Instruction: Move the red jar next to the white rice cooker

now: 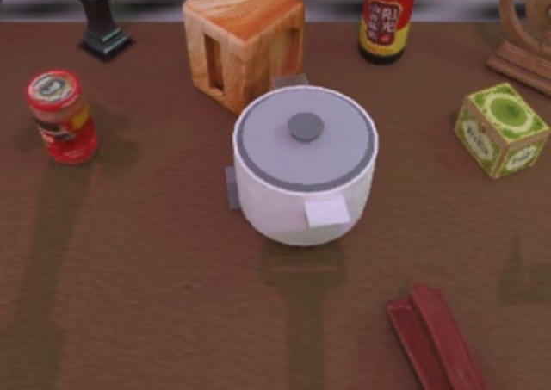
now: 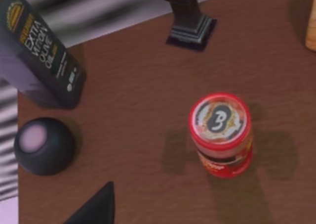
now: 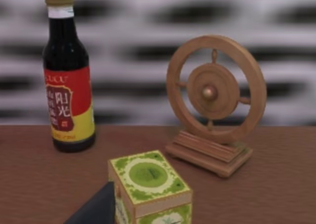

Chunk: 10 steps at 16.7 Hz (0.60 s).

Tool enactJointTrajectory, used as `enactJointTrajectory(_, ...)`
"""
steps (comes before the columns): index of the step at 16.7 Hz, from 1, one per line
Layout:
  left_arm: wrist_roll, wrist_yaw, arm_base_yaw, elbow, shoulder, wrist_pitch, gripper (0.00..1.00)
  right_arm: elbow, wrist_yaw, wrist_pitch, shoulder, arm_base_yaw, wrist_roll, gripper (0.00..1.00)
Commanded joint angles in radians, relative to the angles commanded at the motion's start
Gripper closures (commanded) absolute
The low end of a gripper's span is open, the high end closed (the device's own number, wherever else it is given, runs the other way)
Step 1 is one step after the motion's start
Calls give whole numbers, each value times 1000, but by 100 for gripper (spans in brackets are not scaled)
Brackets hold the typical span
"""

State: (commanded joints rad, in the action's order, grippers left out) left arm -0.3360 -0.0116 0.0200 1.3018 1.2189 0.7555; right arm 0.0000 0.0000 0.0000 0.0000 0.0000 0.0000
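Red jar (image 1: 62, 117) upright, grey lid w/ red rim, well left of white rice cooker (image 1: 304, 165); pincer states unclear.

My top view looks down at a slant on the table (image 1: 155, 304) from above, taking in its whole width. My left wrist view looks steeply down from close range at the far left; it shares the red jar (image 1: 62, 116) (image 2: 220, 134) and the dark pedestal (image 1: 102, 15) (image 2: 187, 16) with the top view. My right wrist view faces level toward the far right, sharing the green box (image 1: 501, 129) (image 3: 149, 187), dark bottle (image 1: 386, 18) (image 3: 68, 85) and wooden wheel (image 1: 527, 37) (image 3: 213, 103).
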Motion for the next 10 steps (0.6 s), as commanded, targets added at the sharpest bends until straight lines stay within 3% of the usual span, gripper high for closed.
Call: enactJointTrajectory(10, -256, 4, 3, 1058, 995, 613, 0, 0, 0, 0, 0, 0, 0, 0)
